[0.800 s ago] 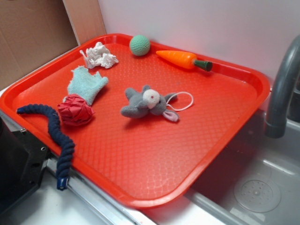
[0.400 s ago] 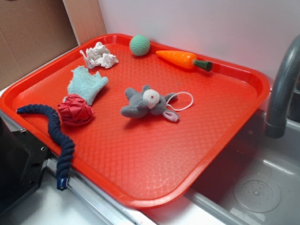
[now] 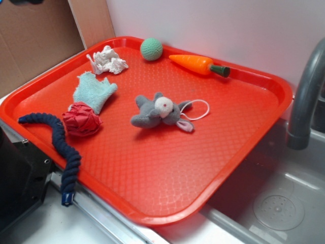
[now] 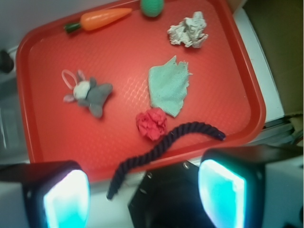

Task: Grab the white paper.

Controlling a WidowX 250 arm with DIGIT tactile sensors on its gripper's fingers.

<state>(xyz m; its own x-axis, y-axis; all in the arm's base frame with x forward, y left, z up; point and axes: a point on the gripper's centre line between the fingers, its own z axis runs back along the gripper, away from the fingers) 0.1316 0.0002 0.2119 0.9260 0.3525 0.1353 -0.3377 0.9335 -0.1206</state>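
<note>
Seven loose things lie spread on the red plastic tray point(image 3: 244, 168) in the exterior view, each clear enough of its neighbours to be picked singly, I judge. The crumpled white paper wad point(image 3: 107, 60) sits near the tray's far left rim, just left of the green knitted ball point(image 3: 151, 49) and beyond the pale teal frayed cloth point(image 3: 94, 91), touching neither. A red wrinkled wad point(image 3: 81, 119) touches the cloth's near end; a dark blue twisted rope point(image 3: 60, 145) hangs over the near rim. Little of the arm shows here.

From the wrist view, the gripper point(image 4: 142, 192) looks down from above the tray's rope side, its two glowing pads point(image 4: 66, 198) wide apart and holding nothing. The paper point(image 4: 188, 30) lies far up the picture, well away, so the arm seems poised high, before any approach. An orange toy carrot point(image 4: 102, 18) and grey plush rabbit point(image 4: 89, 92) lie off to the left.
</note>
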